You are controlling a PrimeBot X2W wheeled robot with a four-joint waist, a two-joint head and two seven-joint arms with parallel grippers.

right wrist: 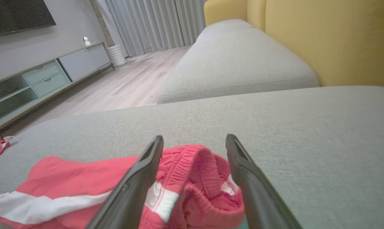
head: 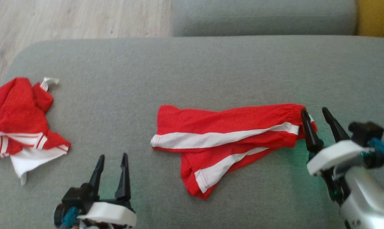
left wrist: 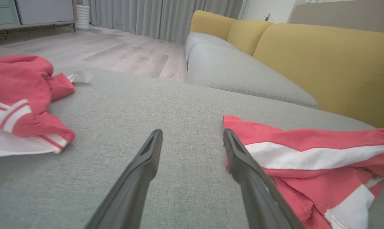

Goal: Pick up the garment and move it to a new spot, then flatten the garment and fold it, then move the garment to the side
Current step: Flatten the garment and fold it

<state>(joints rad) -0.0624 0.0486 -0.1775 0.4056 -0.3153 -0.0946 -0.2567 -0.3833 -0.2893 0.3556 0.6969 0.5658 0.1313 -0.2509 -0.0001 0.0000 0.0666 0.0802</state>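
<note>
Head view, surface: grey seat [head: 179, 70], with pale wood floor [head: 68, 19] beyond its far left corner.
Head view, task item: red shorts [head: 230, 133] with white side stripes, lying flat and loosely doubled over, centre to right of the seat; waistband end to the right, leg hems to the left and front.
Head view, other item: second garment [head: 18, 127], red and white, crumpled at the seat's left edge, well apart from the shorts.
Head view, left gripper [head: 113, 156]: lower left, fingers spread wide, nothing between them, over bare seat.
Head view, right gripper [head: 313, 110]: at the waistband end of the shorts, fingers spread wide.

Left wrist view, left gripper [left wrist: 192, 131]: both fingers parted, grey fabric in the gap, holding nothing.
Left wrist view, surroundings: shorts' hem just beside the right-hand finger; second garment far left; yellow backrest [left wrist: 322, 63] behind.

Right wrist view, right gripper [right wrist: 195, 136]: fingers wide apart, astride the bunched waistband [right wrist: 195, 165], not pinching it.
Right wrist view, task item: shorts resting on the seat, the striped leg running off to the left.
Right wrist view, background: low cabinet [right wrist: 52, 73] across the floor.
</note>
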